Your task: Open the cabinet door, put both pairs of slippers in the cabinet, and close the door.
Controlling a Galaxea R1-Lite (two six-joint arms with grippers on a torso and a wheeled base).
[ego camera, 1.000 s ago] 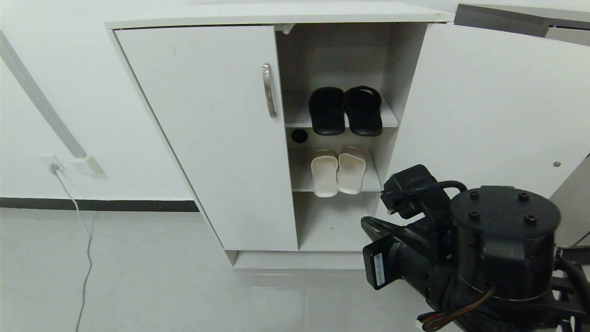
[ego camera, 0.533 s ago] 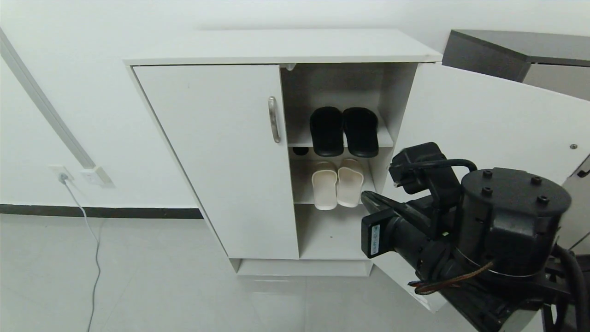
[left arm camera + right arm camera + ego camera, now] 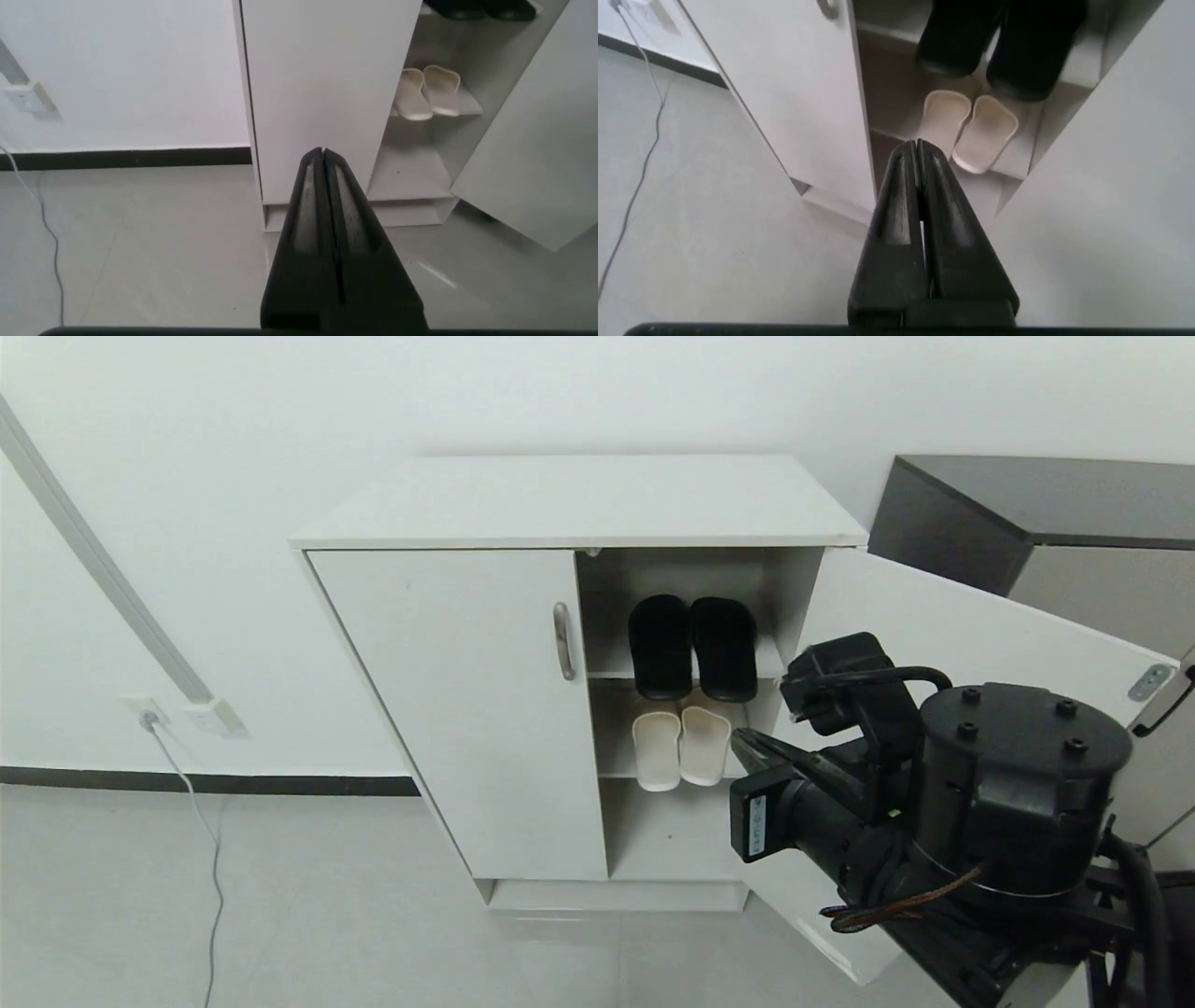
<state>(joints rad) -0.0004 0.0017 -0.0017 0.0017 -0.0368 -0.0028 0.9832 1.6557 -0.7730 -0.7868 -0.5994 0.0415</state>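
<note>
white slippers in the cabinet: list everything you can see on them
The white slippers are an off-white pair, smooth and matte, looking like moulded foam or rubber. They lie flat, side by side and touching, on the lower of the two shelves inside the cabinet, directly below the black slippers. Their rounded ends face the opening and stick slightly over the shelf's front edge. Nothing else touches them.

Fingers (image 3: 898, 201) pressed together, black slippers (image 3: 1027, 47) above white slippers (image 3: 985, 131)

White wall (image 3: 187, 429), pale tiled floor (image 3: 308, 915)
</note>
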